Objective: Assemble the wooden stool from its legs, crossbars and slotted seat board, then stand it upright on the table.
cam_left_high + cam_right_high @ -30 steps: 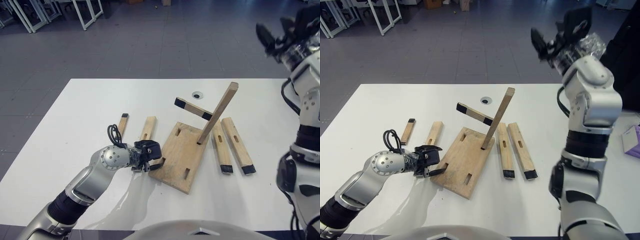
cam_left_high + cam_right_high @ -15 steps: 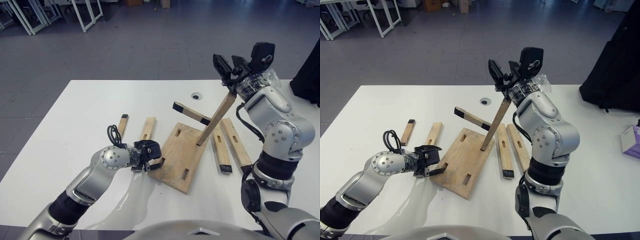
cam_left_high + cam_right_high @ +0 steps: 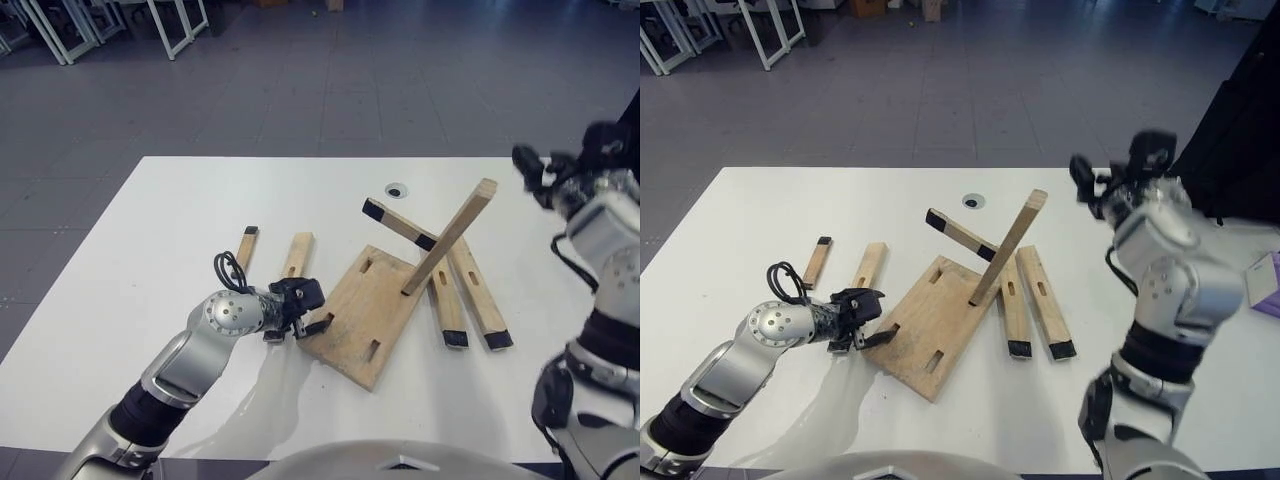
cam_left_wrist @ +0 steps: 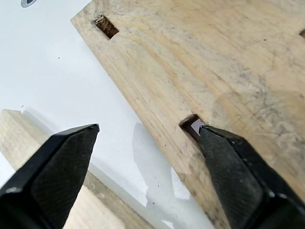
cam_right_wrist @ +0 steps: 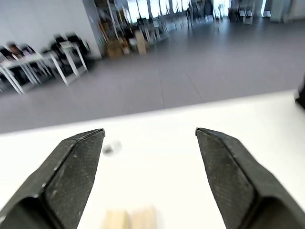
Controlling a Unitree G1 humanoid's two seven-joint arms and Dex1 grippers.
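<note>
The slotted seat board [image 3: 365, 312] lies flat on the white table [image 3: 150, 230]. One leg [image 3: 450, 237] stands tilted in a slot near the board's far right corner, with a black-tipped crossbar [image 3: 398, 223] jutting from it to the left. Two more legs [image 3: 441, 300] [image 3: 478, 293] lie side by side just right of the board. My left gripper [image 3: 302, 312] is open at the board's near left edge; in the left wrist view the left gripper [image 4: 147, 131] has one fingertip [image 4: 224, 157] over a slot [image 4: 191, 125]. My right gripper [image 3: 1098, 187] hangs open in the air, right of the leg's top and apart from it.
One short wooden piece with a black tip and one longer leg lie left of the board. A round hole [image 3: 397, 188] sits in the table behind the parts. A purple object [image 3: 1265, 280] lies at the far right. Chairs and table frames stand across the floor behind.
My right gripper has swung away to the right from the top of the standing leg. That leg now leans a little more to the right. The left gripper has stayed at the board's edge.
</note>
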